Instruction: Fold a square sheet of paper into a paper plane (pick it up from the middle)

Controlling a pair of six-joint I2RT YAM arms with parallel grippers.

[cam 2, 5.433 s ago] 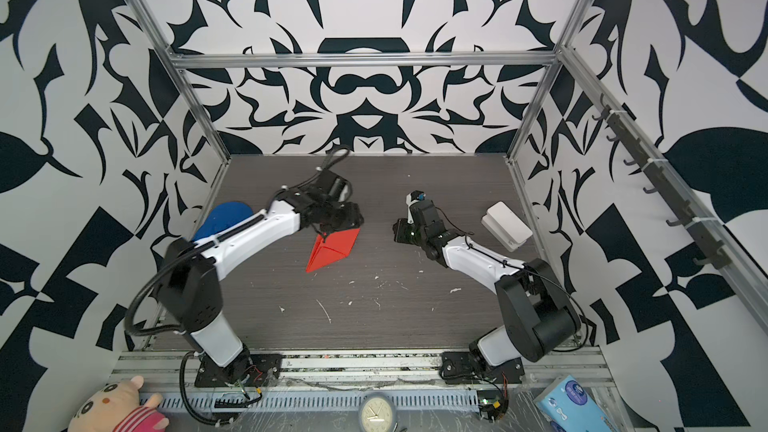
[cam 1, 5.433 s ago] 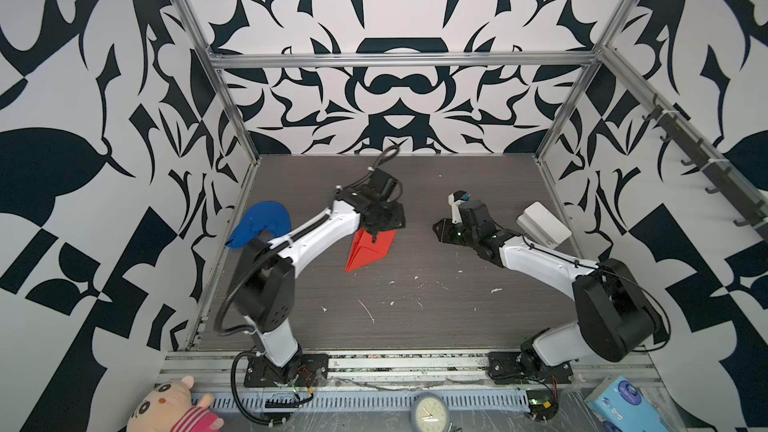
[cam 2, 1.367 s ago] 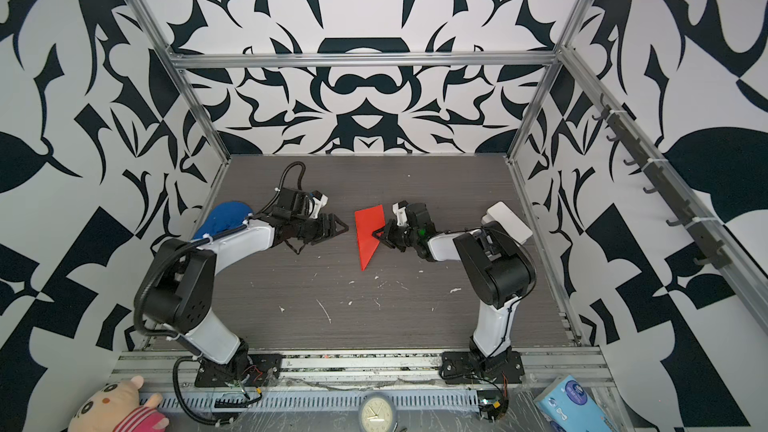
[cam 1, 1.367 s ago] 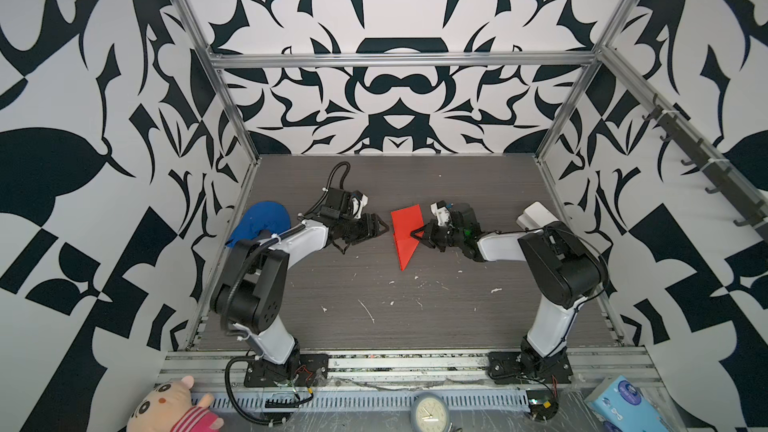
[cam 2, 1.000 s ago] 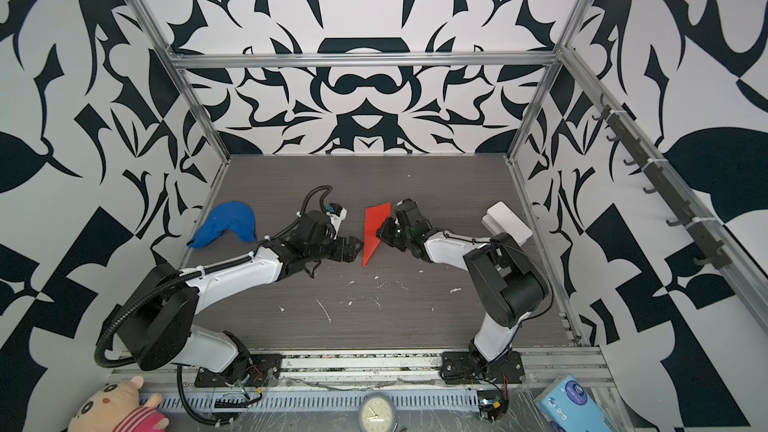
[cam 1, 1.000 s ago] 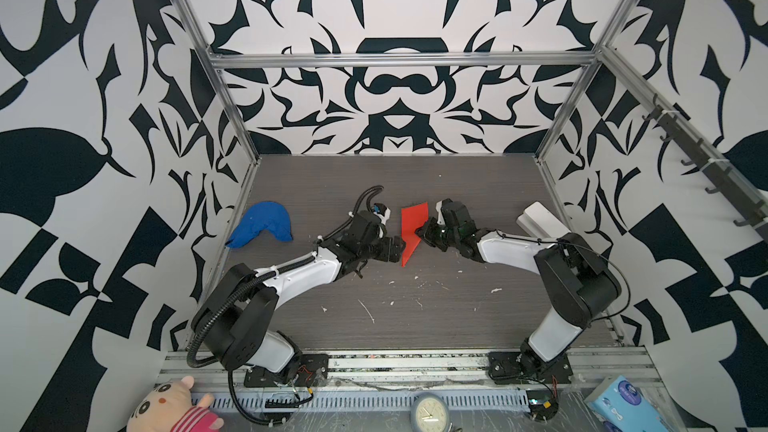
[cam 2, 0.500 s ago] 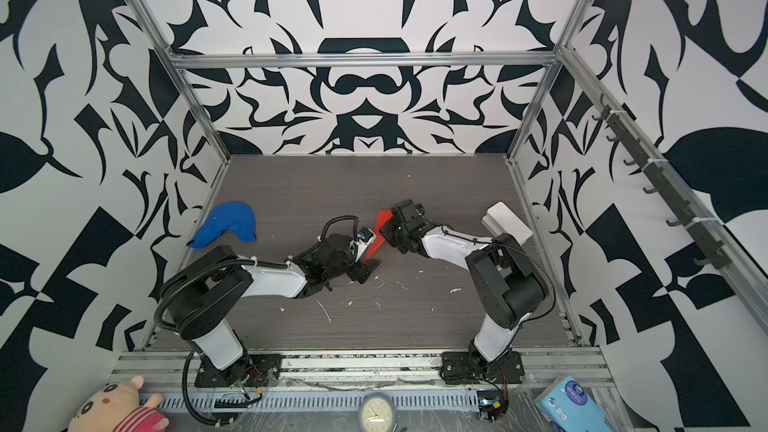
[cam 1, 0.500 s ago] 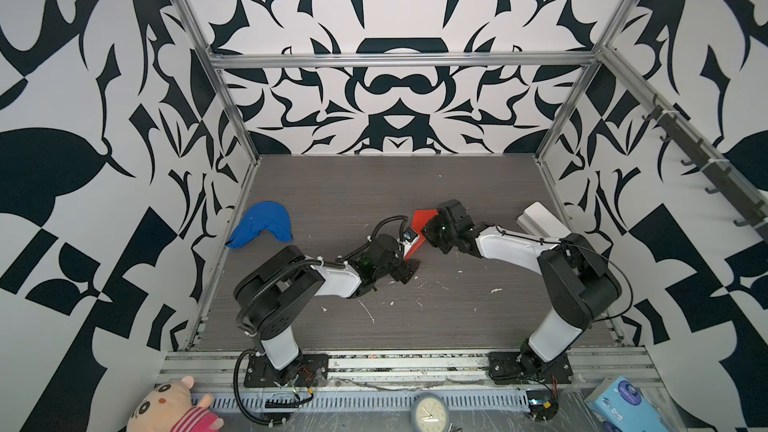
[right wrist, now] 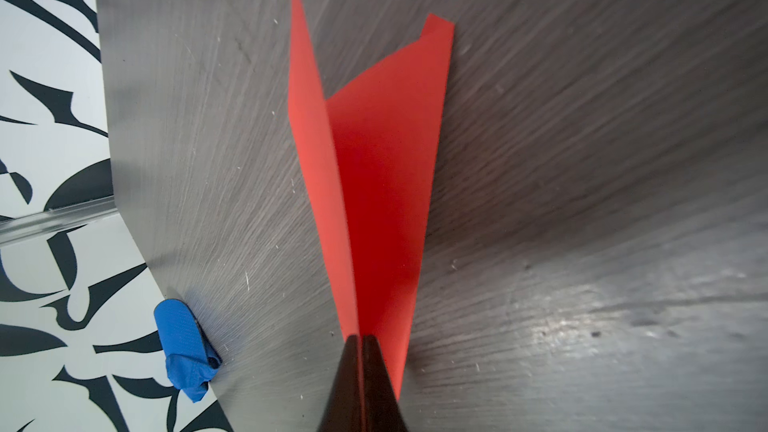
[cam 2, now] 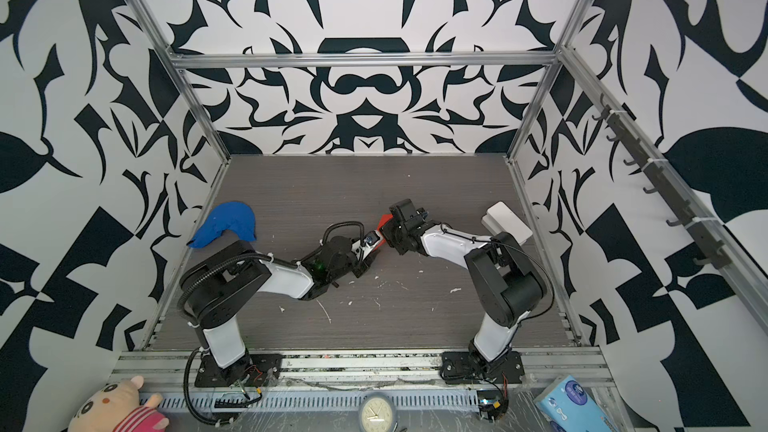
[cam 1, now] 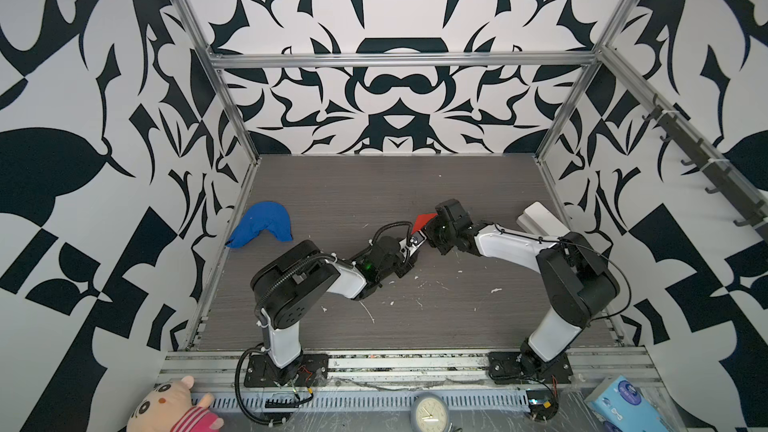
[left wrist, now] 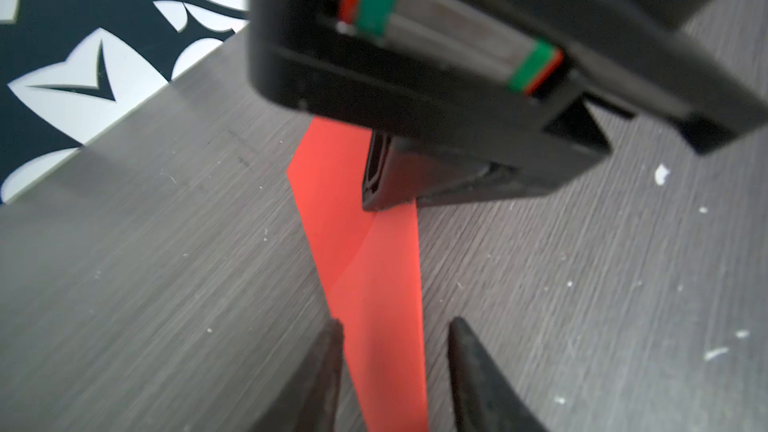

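The square sheet of paper (right wrist: 374, 160) is bright red and folded into a narrow, pointed, layered paper plane shape. It stands on edge above the dark table. My right gripper (right wrist: 360, 338) is shut on its wide end, also seen in both top views (cam 1: 430, 231) (cam 2: 387, 235). My left gripper (left wrist: 395, 328) straddles the narrow end of the paper (left wrist: 374, 276), with a small gap on each side, so it is open. In both top views the left gripper (cam 1: 410, 245) (cam 2: 368, 249) meets the right one mid-table, and only slivers of paper (cam 1: 423, 220) (cam 2: 381, 222) show.
A blue cloth lump (cam 1: 262, 224) (cam 2: 226, 222) (right wrist: 183, 342) lies at the table's left edge. A white box (cam 1: 542, 222) (cam 2: 507, 222) sits by the right wall. White scraps dot the table in front of the grippers.
My left arm has swung in from the left to the paper's narrow end, and its jaws have narrowed around it. The right gripper has closed on the paper.
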